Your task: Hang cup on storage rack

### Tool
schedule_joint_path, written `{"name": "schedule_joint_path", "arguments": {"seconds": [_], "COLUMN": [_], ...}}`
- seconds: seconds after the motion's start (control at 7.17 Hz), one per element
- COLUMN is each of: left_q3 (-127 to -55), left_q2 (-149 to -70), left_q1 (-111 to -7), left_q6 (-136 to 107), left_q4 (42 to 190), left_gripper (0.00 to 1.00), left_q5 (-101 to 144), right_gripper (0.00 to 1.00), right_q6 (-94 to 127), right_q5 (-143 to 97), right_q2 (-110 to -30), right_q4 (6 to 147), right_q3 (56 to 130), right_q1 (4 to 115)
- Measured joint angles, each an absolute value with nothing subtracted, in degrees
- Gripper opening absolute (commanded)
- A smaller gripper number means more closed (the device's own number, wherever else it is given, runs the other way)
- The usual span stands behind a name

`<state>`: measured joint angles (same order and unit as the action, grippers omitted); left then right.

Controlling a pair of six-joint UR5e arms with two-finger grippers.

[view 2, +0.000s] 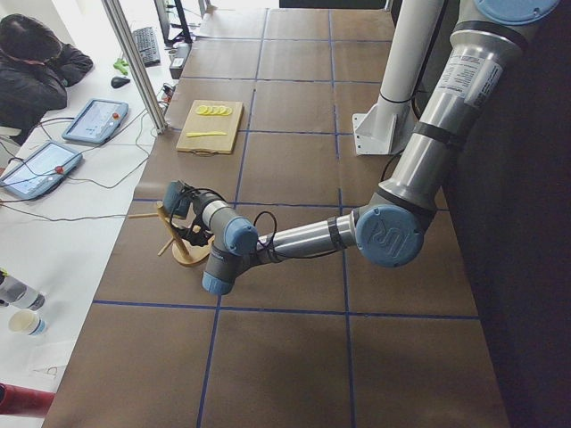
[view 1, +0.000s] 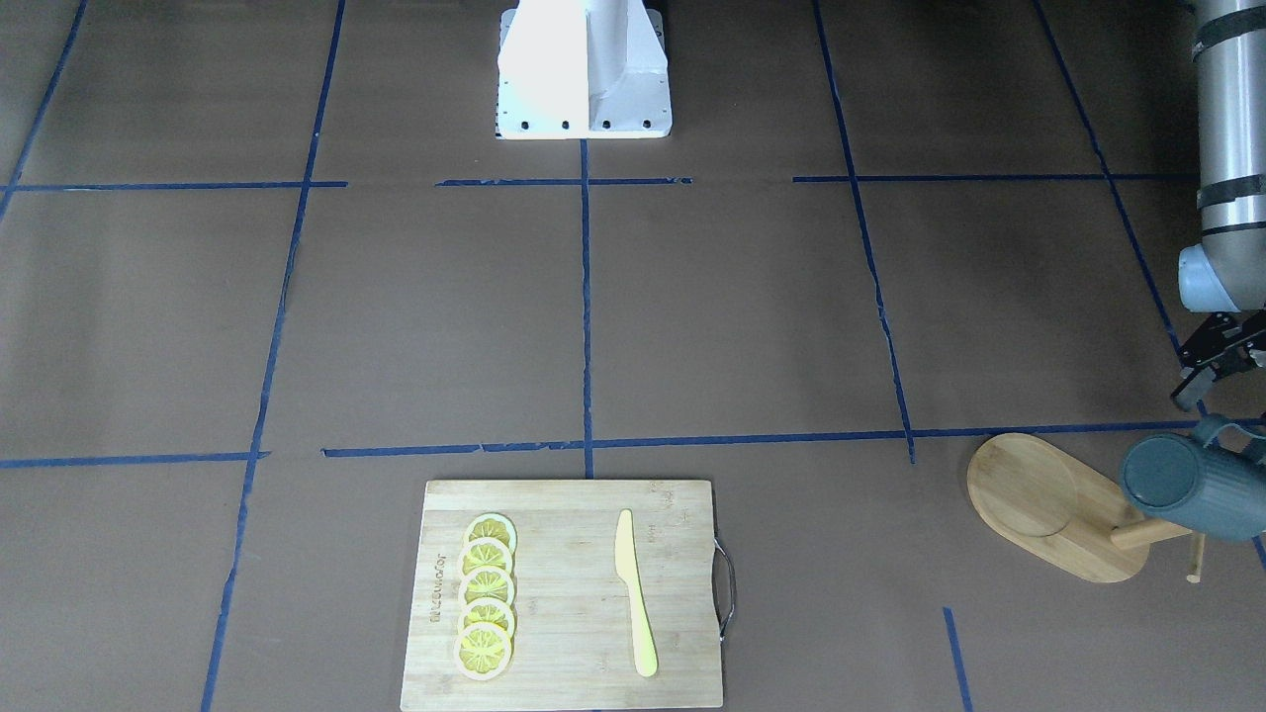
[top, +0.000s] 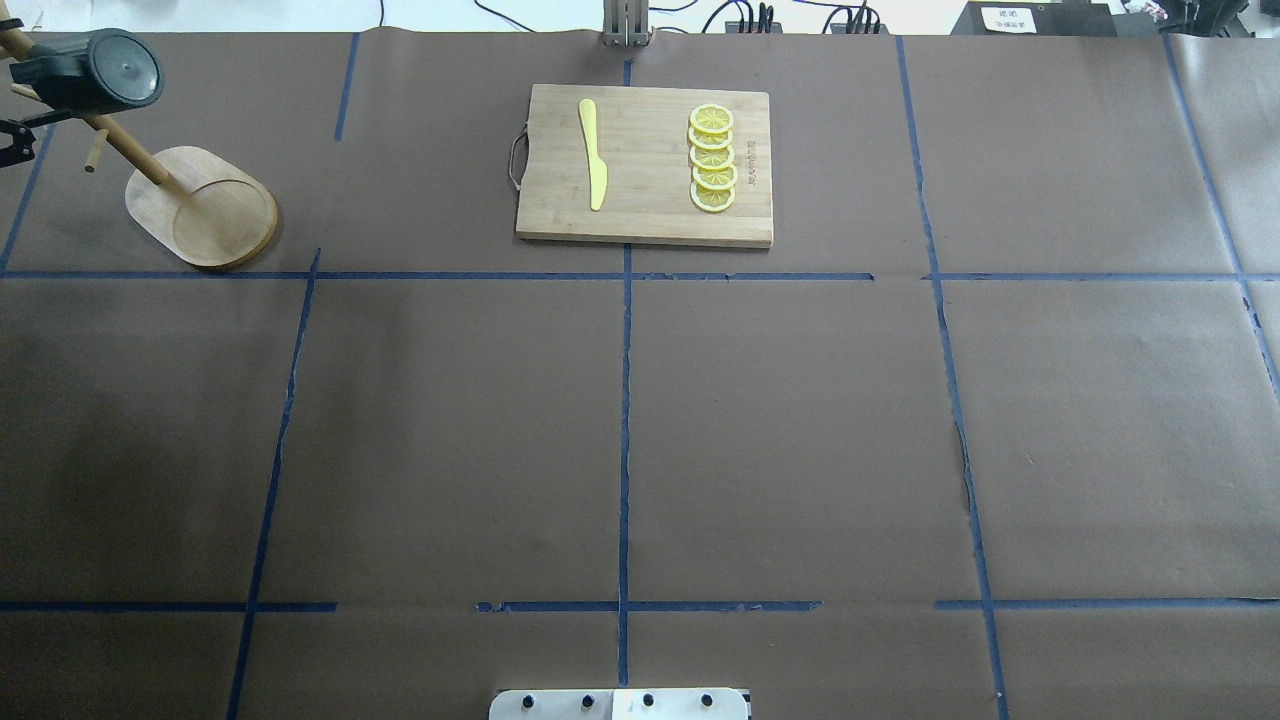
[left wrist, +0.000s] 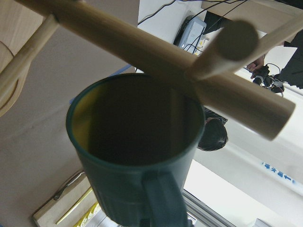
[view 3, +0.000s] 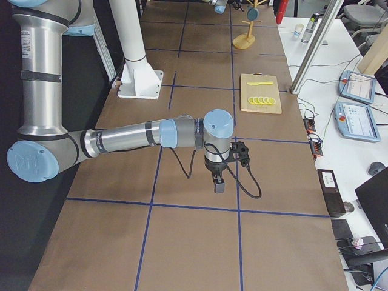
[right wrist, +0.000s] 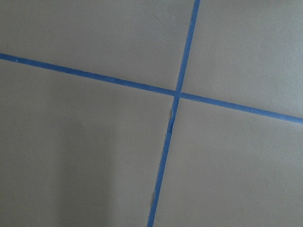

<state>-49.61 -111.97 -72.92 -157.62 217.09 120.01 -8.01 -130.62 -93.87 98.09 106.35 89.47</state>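
The cup [view 1: 1192, 485] hangs sideways on a peg of the storage rack [view 1: 1039, 499] at the table's far left corner. Its flat bottom shows in the overhead view [top: 100, 70] above the rack's oval base [top: 215, 215]. The left wrist view looks into the cup's mouth [left wrist: 137, 142], with the handle toward the camera and the rack's dowels [left wrist: 156, 61] crossing in front of its rim. My left gripper [view 1: 1212, 381] is beside the handle, a narrow gap away, and its fingers look spread. My right gripper [view 3: 219, 187] hangs over bare table, and I cannot tell its state.
A bamboo cutting board [top: 645, 165] with several lemon slices [top: 712, 158] and a yellow knife [top: 593, 152] lies at the far middle of the table. The robot's white base [view 1: 584, 69] stands at the near edge. An operator sits beyond the table [view 2: 40, 67].
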Motion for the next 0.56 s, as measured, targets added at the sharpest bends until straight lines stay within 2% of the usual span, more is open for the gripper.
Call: {"name": "schedule_joint_path", "arguments": {"seconds": [0.56], "left_q3": [-55.48], "left_q2": [-111.43], "left_q1": [-75.07], "left_q6": [-154.15], "left_q4": [216.81], "left_gripper": [1.0], "left_q5": [124.99], "right_gripper": [1.0], "right_q6": [-7.98], "right_q5": [-130.69], "right_q2": [-93.87], "right_q4": [98.09], "right_q3": [106.35], "right_q1": [89.47]}}
